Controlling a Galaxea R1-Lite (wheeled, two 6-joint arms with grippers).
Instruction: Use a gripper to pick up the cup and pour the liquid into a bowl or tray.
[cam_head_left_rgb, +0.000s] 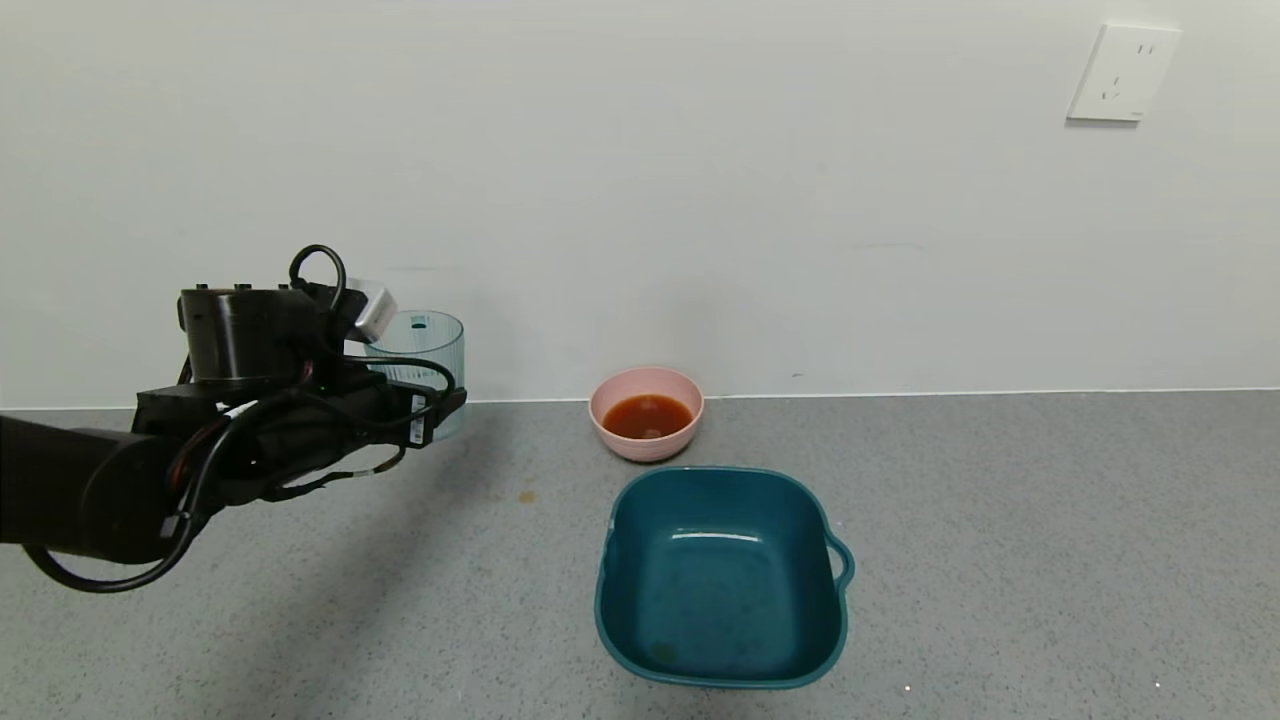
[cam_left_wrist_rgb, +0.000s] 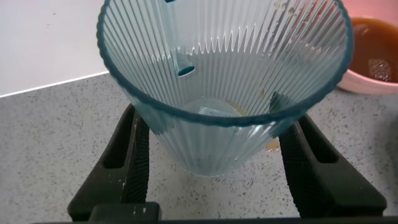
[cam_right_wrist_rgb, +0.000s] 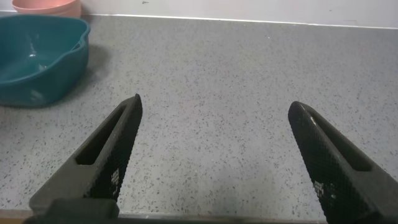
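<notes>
The cup (cam_head_left_rgb: 425, 352), a pale blue-green ribbed tumbler, is held upright in my left gripper, well above the counter at the left, and looks empty. In the left wrist view the cup (cam_left_wrist_rgb: 217, 93) fills the frame, with only a trace of orange at its base. My left gripper (cam_head_left_rgb: 440, 402) reaches round it, one finger (cam_left_wrist_rgb: 134, 162) on each side, closed against its walls. The pink bowl (cam_head_left_rgb: 646, 412) at centre back holds the red-brown liquid (cam_head_left_rgb: 646, 416). My right gripper (cam_right_wrist_rgb: 214, 118) is open and empty over bare counter.
A larger dark teal square basin (cam_head_left_rgb: 722, 578) with a handle sits in front of the pink bowl, empty. A small orange spot (cam_head_left_rgb: 526, 496) marks the grey counter left of it. The white wall runs close behind the cup and bowl.
</notes>
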